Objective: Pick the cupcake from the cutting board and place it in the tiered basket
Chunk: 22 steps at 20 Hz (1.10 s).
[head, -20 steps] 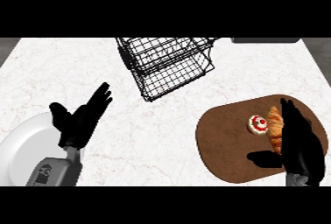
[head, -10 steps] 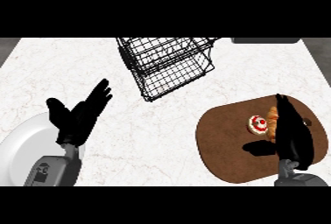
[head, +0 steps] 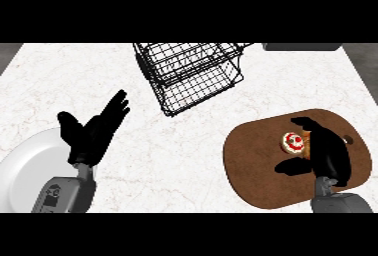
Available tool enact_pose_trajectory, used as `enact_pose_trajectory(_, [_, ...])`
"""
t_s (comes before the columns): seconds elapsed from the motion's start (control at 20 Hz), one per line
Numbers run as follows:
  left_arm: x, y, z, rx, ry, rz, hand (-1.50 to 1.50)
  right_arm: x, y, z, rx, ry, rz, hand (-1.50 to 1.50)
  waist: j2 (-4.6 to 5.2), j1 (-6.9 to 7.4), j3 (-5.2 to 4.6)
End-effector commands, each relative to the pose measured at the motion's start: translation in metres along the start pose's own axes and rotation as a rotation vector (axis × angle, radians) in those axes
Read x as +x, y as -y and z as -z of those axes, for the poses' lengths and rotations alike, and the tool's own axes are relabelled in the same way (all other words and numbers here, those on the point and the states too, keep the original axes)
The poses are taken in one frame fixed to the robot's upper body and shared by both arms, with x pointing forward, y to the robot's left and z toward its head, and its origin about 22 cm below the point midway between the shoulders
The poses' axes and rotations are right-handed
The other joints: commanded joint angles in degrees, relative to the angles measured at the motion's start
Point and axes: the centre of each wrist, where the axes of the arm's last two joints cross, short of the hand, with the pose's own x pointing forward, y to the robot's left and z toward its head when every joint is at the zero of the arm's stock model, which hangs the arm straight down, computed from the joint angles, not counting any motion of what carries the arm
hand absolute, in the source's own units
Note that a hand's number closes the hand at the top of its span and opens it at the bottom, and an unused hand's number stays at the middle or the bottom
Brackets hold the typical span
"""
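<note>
Right hand (head: 326,150) moved closer beside cupcake (head: 293,141).

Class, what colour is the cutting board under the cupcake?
Dark brown cutting board, seen in the head view.

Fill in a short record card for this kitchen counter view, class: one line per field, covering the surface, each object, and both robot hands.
surface: white marbled counter
cutting board: brown, rounded, at the view's right
cupcake: red and white topping, on the cutting board
tiered basket: black wire, at the view's top centre
plate: white, at the view's lower left
left robot hand: open, fingers straight, resting partly over the plate
right robot hand: open, over the cutting board, just right of the cupcake, fingers curling round it
task status: cupcake not yet picked
</note>
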Motion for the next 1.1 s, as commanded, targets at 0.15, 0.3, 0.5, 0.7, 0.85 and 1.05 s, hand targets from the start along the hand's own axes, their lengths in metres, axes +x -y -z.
enact_pose_trajectory(0.15, [-0.008, -0.001, -0.006, 0.002, -0.005, 0.018, 0.0, 0.008, -0.015, 0.006, 0.003, 0.082, -0.052, 1.5, 0.47, 0.21, 0.53])
enact_pose_trajectory(0.3, [-0.007, -0.002, 0.005, 0.009, -0.01, 0.004, 0.0, -0.004, -0.027, -0.005, -0.022, 0.098, -0.047, 1.5, 0.5, -0.01, 0.53])
enact_pose_trajectory(0.5, [-0.013, -0.009, -0.008, 0.004, 0.0, -0.002, 0.0, 0.012, -0.028, -0.012, -0.111, 0.111, 0.055, 1.5, 0.48, 0.17, 0.54])
enact_pose_trajectory(0.7, [0.001, 0.008, -0.003, -0.007, 0.013, 0.0, 0.0, -0.003, -0.004, 0.017, 0.094, 0.268, -0.076, 1.5, 0.61, 0.65, 0.55])
enact_pose_trajectory(0.85, [0.002, 0.018, -0.002, -0.025, 0.005, -0.005, 0.0, -0.004, 0.011, 0.034, 0.279, 0.383, -0.242, 1.5, 0.84, 1.77, 0.54])
enact_pose_trajectory(1.05, [0.003, 0.008, -0.003, 0.001, 0.004, -0.001, 0.0, 0.008, 0.052, 0.039, 0.295, 0.468, -0.132, 1.5, 0.42, 0.15, 0.53])
